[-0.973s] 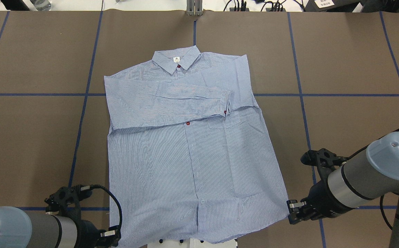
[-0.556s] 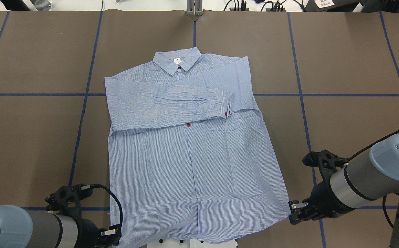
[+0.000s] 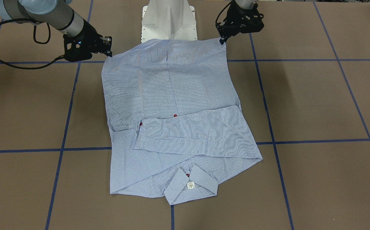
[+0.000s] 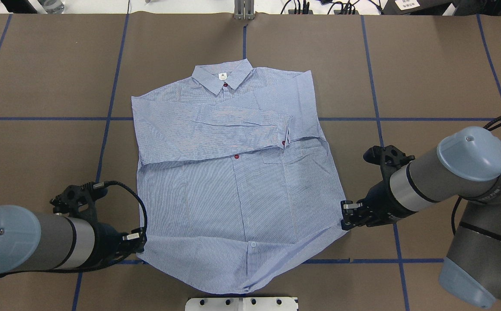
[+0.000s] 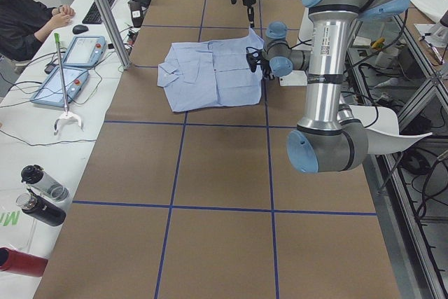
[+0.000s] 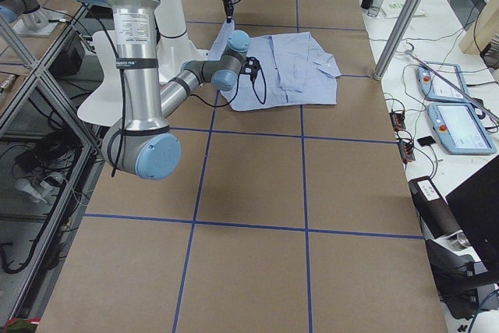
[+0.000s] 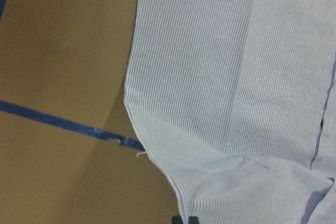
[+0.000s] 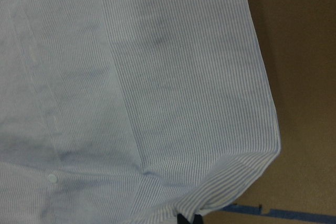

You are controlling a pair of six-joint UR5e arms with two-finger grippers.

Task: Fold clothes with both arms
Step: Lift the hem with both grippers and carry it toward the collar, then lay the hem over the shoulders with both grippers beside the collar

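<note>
Brown paper-covered table (image 4: 427,65) ruled with blue tape lines (image 4: 38,118): open surface shows on every side of the shirt, widest beyond its two side edges.

Light blue, finely white-striped long-sleeved button-up shirt (image 4: 233,194): front up in the table's middle, both sleeves folded across the chest, collar on the far side from the robot. The hem edge is lifted at both corners and bows toward the robot between them.

Silver-grey jointed left arm (image 4: 38,244) and right arm (image 4: 440,181): one at each side of the shirt's hem.

Black two-finger left gripper (image 4: 137,242): clamped on the shirt's left hem corner. Black two-finger right gripper (image 4: 346,216): clamped on the right hem corner.

White base plate (image 4: 241,303): just clear of the hem's middle.

Small white neck label (image 4: 222,76): inside the shirt's collar, print too small to read
</note>
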